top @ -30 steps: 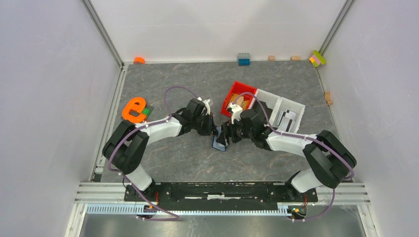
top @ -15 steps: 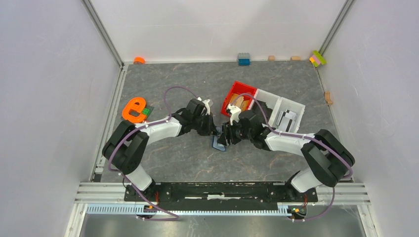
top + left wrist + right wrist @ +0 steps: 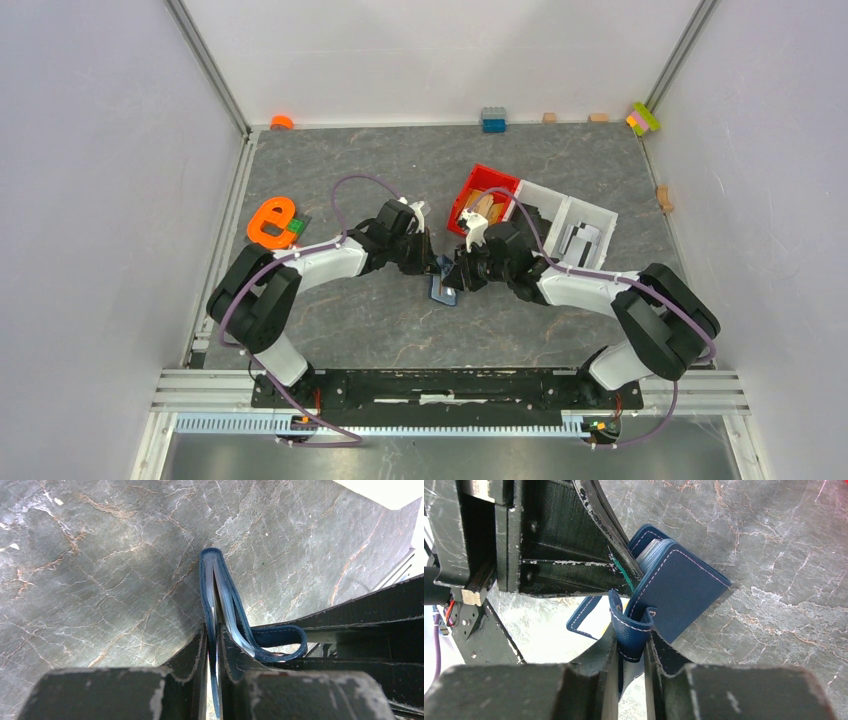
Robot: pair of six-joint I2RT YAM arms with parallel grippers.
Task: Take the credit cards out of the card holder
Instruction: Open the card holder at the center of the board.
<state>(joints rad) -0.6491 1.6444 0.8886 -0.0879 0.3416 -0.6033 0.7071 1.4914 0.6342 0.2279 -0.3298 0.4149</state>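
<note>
- Card holder (image 3: pixel 443 287): mid-desk (image 3: pixel 330 160), caught between your two arms, turned on edge. You cannot tell whether its lower edge rests on the desk.
- Left hand (image 3: pixel 212 634): pressed together on one leaf of the holder at the open end, with the fold pointing away from the wrist.
- Right hand (image 3: pixel 631 647): pinching the snap tab (image 3: pixel 628 625), which curls in a loop between its fingers.
- Cards: pale layers show between the leaves in both wrist views. You cannot tell whether these are card edges or pocket lining.

Handling, as a judgement:
- The holder looks light, soft and stitched, so it will flop and twist rather than hold its shape.
- The tab is the limpest part. Pulling it should swing the cover open, but it gives you little control.
- Keep the firm grip on the leaf, near the pockets.
- The cards are likely thin, stiff and slick, and snug in their slots.
- Take a card by its exposed edge and draw it straight along the pocket.
- A skewed pull will likely drag the whole holder along.
</note>
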